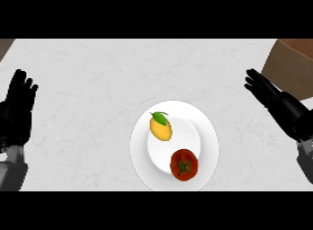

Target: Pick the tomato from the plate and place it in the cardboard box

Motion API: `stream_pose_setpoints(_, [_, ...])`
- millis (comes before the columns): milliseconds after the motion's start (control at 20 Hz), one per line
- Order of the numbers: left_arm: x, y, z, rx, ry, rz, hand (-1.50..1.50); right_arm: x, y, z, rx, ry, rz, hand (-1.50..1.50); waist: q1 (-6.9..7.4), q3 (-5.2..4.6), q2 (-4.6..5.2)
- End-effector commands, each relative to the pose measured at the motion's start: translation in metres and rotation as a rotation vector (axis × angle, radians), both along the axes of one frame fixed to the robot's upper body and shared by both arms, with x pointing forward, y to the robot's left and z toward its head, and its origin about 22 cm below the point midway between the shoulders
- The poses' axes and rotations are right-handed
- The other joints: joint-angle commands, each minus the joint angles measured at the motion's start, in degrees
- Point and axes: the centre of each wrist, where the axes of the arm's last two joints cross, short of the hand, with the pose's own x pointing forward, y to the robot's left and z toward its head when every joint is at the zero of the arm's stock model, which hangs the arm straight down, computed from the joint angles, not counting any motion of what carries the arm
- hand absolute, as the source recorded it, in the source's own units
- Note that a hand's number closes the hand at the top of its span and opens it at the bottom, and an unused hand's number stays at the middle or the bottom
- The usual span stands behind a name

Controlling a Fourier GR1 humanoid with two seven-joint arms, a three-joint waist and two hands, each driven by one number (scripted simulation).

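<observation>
Tomato (184, 165) beside a yellow fruit (160, 126) on the white plate (206, 134), cardboard box (298, 63) far right, my left hand (13, 112) and right hand (282, 108) both with straight fingers, holding nothing

Desk (92, 72): pale grey-white with faint darker marbled veining. Plate (140, 148) between the two hands: plain white, no pattern, slightly shaded inner ring. Tomato (184, 165) on the plate, left of the right hand (285, 112): deep red with a dark green star-shaped calyx. Fruit (161, 127) beside it: yellow-orange, bright green leaf on top. Cardboard box (298, 67) just beyond the right hand: brown, lighter tan on the upper flap, darker on the side. Left hand (14, 112): black. Right hand: black too. Forearms (6, 175): grey. Strip beyond the left hand at the desk's edge: dull brown.
</observation>
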Motion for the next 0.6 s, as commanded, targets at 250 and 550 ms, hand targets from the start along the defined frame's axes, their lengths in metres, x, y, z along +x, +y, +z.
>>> stream_pose_setpoints(250, [-0.028, 0.066, -0.019, 0.478, 0.195, 0.051, 0.0, -0.047, 0.085, -0.011, 0.137, -0.289, 0.087, -1.5, -1.69, -1.95, -1.13])
stream_pose_setpoints(550, [-0.032, 0.058, -0.043, 0.435, 0.253, 0.004, 0.0, -0.084, 0.065, -0.068, -0.259, -0.463, 0.083, -1.5, -1.61, -1.85, -0.52])
